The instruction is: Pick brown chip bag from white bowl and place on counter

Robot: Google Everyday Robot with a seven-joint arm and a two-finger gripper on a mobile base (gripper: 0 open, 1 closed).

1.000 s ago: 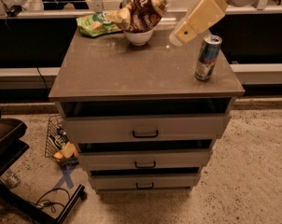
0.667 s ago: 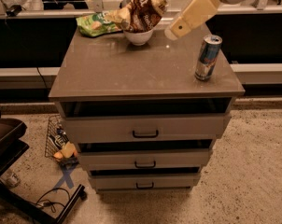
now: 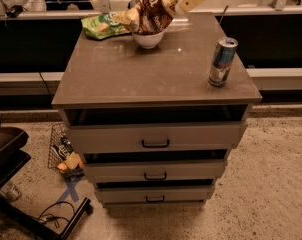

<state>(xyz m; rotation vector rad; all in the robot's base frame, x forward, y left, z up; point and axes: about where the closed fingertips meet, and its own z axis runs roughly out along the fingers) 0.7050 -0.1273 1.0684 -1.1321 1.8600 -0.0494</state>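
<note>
One bag: brown chip bag (image 3: 151,14) sits crumpled in the white bowl (image 3: 147,39), overhanging it.
Handling: likely light, soft, slippery foil; pinch the top fold.
Gripper (image 3: 187,3): up right of bowl, near the bag; apart or together, cannot tell.

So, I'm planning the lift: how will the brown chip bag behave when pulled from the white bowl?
The brown chip bag looks crumpled and glossy, so it is probably floppy and slippery. It overhangs the small white bowl, which might tip or drag along. The gripper hovers beside the bag's top.
</note>
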